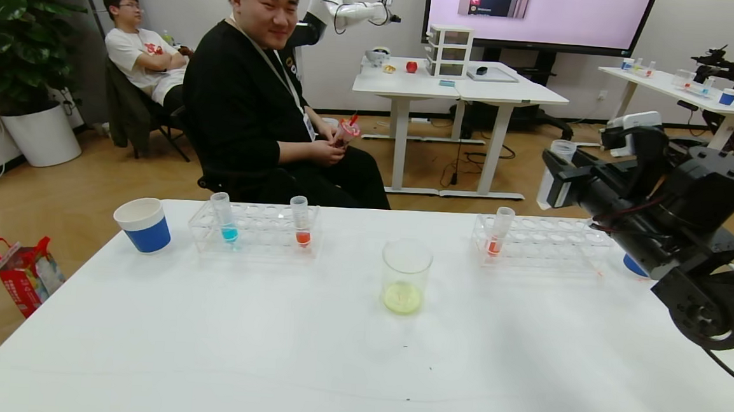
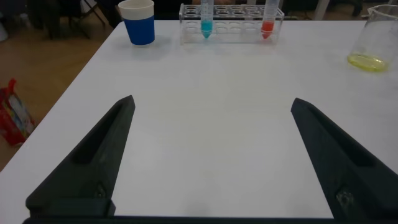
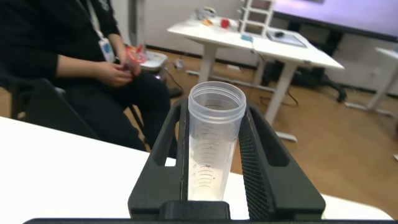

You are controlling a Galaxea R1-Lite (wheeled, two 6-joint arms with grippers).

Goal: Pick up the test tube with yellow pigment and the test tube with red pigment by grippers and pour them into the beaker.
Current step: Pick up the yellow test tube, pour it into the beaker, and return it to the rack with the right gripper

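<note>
My right gripper [image 1: 557, 173] is raised at the right, above the right rack, and is shut on a clear test tube [image 1: 562, 150] that looks nearly empty, rim pointing up in the right wrist view [image 3: 214, 137]. The beaker [image 1: 405, 276] stands mid-table with pale yellow-green liquid at its bottom; it also shows in the left wrist view [image 2: 373, 40]. One test tube with red pigment [image 1: 302, 221] stands in the left rack, another [image 1: 499, 234] in the right rack. My left gripper [image 2: 211, 102] is open and empty over bare table, out of the head view.
The left rack [image 1: 254, 228] also holds a blue-liquid tube [image 1: 225, 218]. The right rack [image 1: 549, 242] sits under my right arm. One blue paper cup [image 1: 144, 224] stands at the far left, another [image 1: 632, 265] is partly hidden behind my right arm. A seated person [image 1: 252, 97] faces the table's far edge.
</note>
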